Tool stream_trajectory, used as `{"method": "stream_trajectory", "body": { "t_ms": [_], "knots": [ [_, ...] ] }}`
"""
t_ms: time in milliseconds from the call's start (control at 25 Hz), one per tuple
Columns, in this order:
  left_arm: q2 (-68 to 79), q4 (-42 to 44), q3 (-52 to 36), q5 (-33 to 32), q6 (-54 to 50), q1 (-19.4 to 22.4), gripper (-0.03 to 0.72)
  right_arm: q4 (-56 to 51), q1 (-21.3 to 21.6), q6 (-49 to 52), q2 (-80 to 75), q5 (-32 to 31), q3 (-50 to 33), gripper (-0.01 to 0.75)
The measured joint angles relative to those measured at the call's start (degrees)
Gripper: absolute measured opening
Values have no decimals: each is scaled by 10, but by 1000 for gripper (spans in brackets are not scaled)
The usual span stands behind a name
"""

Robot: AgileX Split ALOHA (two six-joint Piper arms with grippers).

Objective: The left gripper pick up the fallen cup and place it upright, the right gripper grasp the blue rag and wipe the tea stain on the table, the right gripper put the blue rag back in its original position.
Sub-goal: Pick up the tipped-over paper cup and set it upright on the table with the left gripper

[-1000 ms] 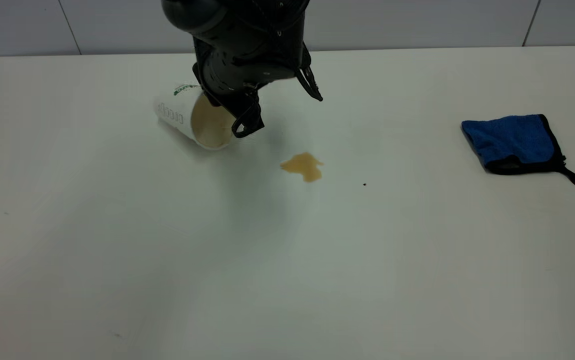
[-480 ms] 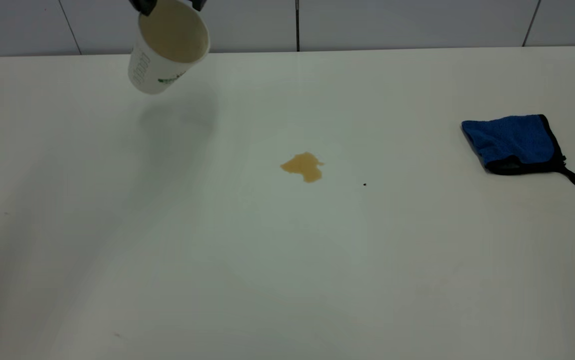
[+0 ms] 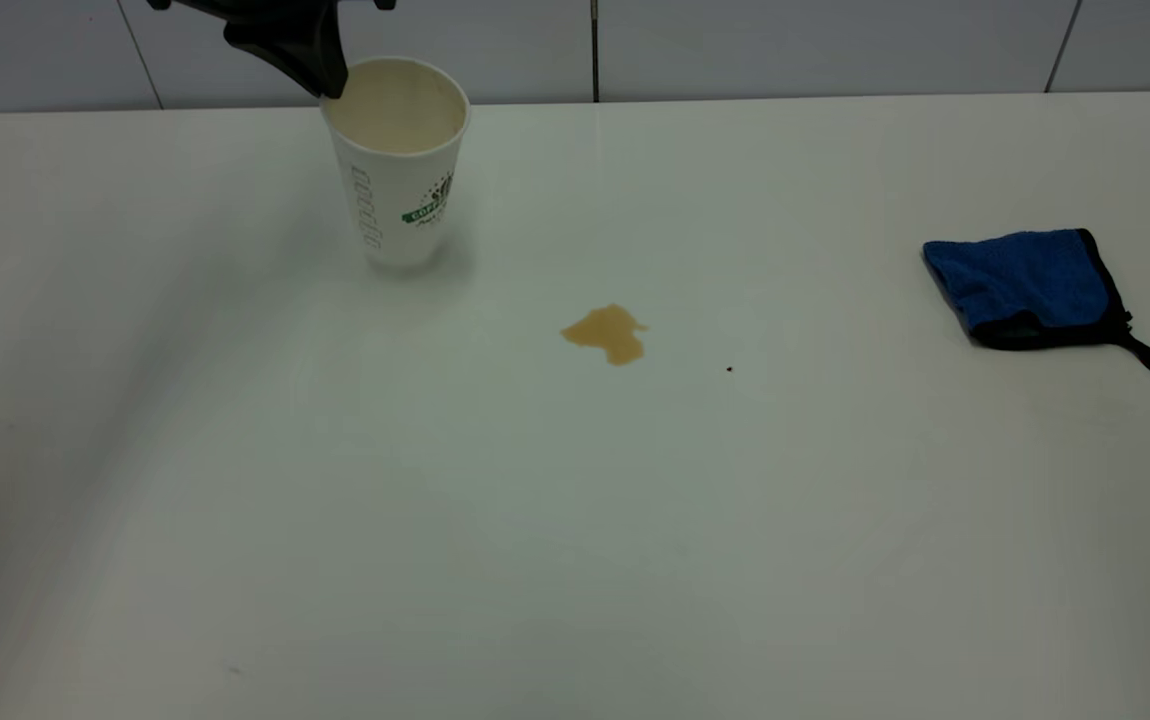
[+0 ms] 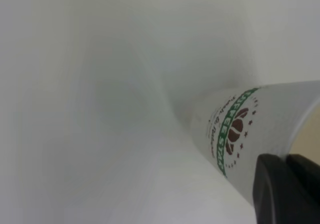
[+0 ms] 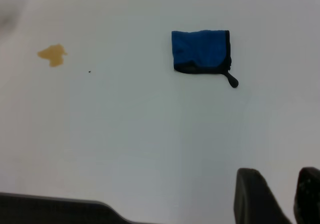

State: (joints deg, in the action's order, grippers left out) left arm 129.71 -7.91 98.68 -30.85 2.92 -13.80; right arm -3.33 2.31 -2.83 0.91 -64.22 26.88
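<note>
The cup (image 3: 400, 165) hangs upright just above the table (image 3: 575, 560) at the back left, mouth up and green logo facing front. My left gripper (image 3: 330, 85) reaches down from the top edge and is shut on the cup's (image 4: 250, 129) rim at its back left; in the left wrist view the left gripper's (image 4: 286, 160) two black fingers pinch the rim wall. The tea stain (image 3: 607, 333) lies mid-table, right of the cup. The blue rag (image 3: 1025, 285) lies flat at the far right. My right gripper (image 5: 278, 176) hovers open, well short of the rag (image 5: 201, 51) and the stain (image 5: 52, 54).
A tiny dark speck (image 3: 729, 369) sits just right of the stain. A grey tiled wall (image 3: 835, 45) runs behind the table's far edge. A dark piece of the rig (image 5: 50, 209) crosses one corner of the right wrist view.
The cup went from lying on its side to being lifted and tilted, and now hangs upright, slightly right of where it hung. The left arm pulled up toward the top edge.
</note>
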Motion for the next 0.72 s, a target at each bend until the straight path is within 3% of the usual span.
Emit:
{"method": "stream_trajectory", "body": {
  "t_ms": [360, 720],
  "knots": [
    [38, -250, -4, -3, 205, 39, 10, 0, 0, 1, 0, 0, 0, 239],
    [47, -288, -4, -12, 239, 40, 12, 0, 0, 1, 0, 0, 0, 239]
  ]
}}
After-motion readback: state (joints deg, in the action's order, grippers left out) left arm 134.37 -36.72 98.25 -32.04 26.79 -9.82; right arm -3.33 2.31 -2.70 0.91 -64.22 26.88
